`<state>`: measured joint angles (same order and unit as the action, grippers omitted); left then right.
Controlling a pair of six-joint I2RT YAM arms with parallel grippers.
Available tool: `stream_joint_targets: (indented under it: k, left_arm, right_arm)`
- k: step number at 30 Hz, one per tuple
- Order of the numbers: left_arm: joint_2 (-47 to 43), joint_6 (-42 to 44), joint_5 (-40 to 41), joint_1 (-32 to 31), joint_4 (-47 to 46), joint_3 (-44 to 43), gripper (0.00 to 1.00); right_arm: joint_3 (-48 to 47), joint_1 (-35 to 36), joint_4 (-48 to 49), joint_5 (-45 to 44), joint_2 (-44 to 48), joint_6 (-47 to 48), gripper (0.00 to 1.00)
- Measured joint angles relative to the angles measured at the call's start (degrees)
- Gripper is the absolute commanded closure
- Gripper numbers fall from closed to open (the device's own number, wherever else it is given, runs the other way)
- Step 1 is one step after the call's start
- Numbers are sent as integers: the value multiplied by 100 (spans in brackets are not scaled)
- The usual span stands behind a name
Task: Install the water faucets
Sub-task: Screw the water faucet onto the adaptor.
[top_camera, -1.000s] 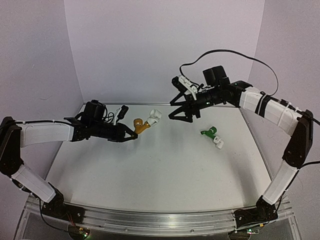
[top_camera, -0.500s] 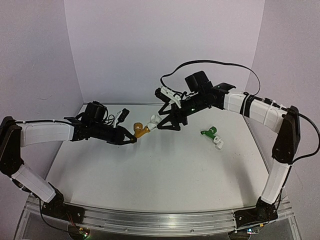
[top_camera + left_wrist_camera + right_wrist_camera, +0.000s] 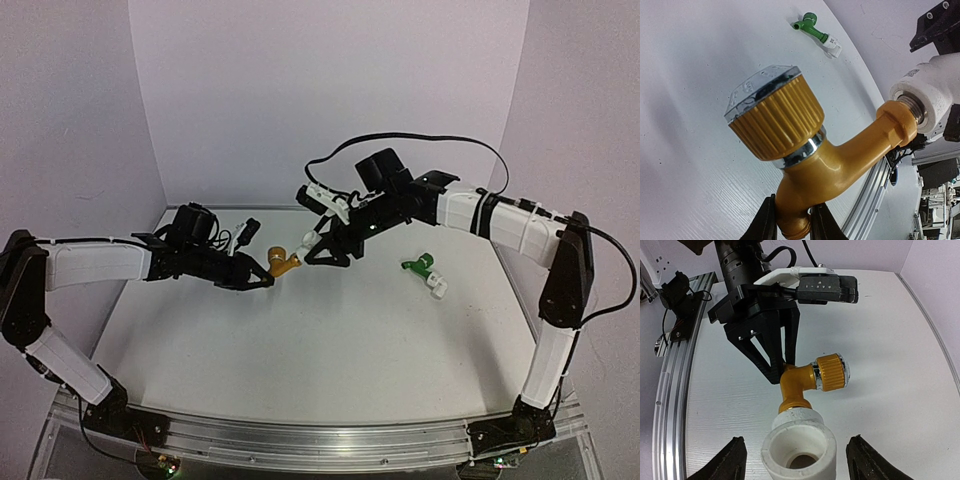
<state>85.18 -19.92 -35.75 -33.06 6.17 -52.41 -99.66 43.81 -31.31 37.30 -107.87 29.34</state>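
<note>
Orange-yellow faucet (image 3: 284, 262) is pinched by its spout in the left gripper (image 3: 262, 275), over the worktop (image 3: 330, 340). The right gripper (image 3: 799, 460) is wide open around the white fitting (image 3: 799, 442) on its end. The green faucet (image 3: 420, 265) lies apart.

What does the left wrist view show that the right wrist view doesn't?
Only the left wrist view shows the green faucet lying on the table, and the thread of the orange-yellow faucet entering the white fitting. Only the right wrist view shows the right gripper open, its fingers either side of that fitting and clear of it, plus the fitting's open bore. Both show the left gripper shut on the orange-yellow faucet's spout.
</note>
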Motion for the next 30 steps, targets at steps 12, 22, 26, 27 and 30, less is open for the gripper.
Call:
stream_joint_targets:
  k: [12,22,26,27,30]
  left_arm:
    - [18,51,2,0,6,-6,100]
    - [18,290,519,-22,142,-107,100]
    - [18,393,908,-47,142,-205,100]
    - [19,411,1028,-56,143,-232,100]
    - [47,511,1399,-75,152,-342,100]
  right_arm:
    - [-75,54,10,2,-117,-195,62]
    - [-96,47,129,-139,-238,-709,95]
    - [-126,68,216,-446,-255,-1109,100]
    - [-136,84,253,-559,-262,-1242,100]
    - [-162,145,347,-983,-282,-1701,100]
